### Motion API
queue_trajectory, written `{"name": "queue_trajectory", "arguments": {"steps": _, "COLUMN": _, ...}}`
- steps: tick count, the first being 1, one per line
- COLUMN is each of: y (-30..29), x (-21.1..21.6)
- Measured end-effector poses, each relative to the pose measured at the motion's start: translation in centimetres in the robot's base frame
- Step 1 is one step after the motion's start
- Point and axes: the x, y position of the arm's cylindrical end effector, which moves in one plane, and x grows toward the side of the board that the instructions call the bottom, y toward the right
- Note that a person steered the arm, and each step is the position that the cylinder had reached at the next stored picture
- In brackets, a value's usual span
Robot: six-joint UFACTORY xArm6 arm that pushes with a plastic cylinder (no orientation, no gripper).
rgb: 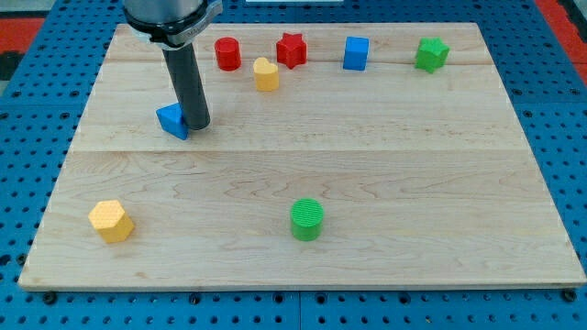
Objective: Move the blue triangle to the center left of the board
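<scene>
The blue triangle lies on the wooden board at the view's upper left. My tip stands right against the triangle's right side, touching it. The dark rod rises from there to the arm at the view's top.
Along the view's top lie a red cylinder, a yellow block, a red star, a blue cube and a green star. A yellow hexagon lies at the bottom left. A green cylinder lies at the bottom centre.
</scene>
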Motion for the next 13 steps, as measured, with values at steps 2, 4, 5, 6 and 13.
{"name": "queue_trajectory", "arguments": {"steps": 2, "y": -1.1, "x": -0.3}}
{"name": "queue_trajectory", "arguments": {"steps": 4, "y": -4.4, "x": -0.8}}
{"name": "queue_trajectory", "arguments": {"steps": 5, "y": -4.4, "x": -0.8}}
{"name": "queue_trajectory", "arguments": {"steps": 6, "y": -4.7, "x": -0.8}}
{"name": "queue_trajectory", "arguments": {"steps": 13, "y": 2.7, "x": -5.9}}
